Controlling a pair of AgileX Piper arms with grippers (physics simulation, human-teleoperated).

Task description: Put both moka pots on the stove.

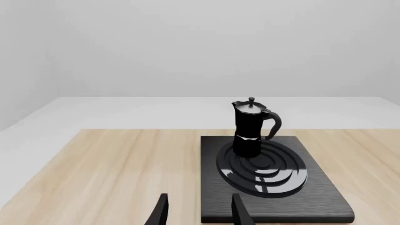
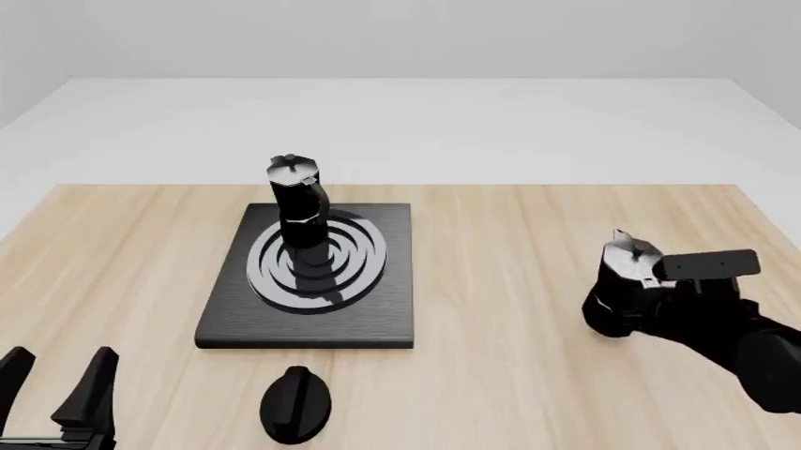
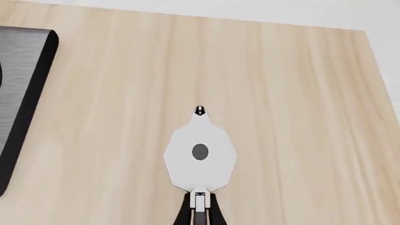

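One moka pot (image 2: pixel 298 202) stands upright on the stove (image 2: pixel 375 319), at the far part of the ring burner; it also shows in the left wrist view (image 1: pixel 250 129) on the stove (image 1: pixel 281 206). The second moka pot (image 2: pixel 620 286) is on the right side of the table. My right gripper (image 2: pixel 654 289) is shut on its handle; the right wrist view looks down on its silver lid (image 3: pixel 200 159), with the handle between the fingers of the gripper (image 3: pixel 198 212). My left gripper (image 2: pixel 56 384) is open and empty at the front left, also seen in the left wrist view (image 1: pixel 198 213).
A low black oval knob (image 2: pixel 296 403) lies on the wooden table in front of the stove. A corner of the stove (image 3: pixel 25 93) shows in the right wrist view. The table's far edge meets a white floor.
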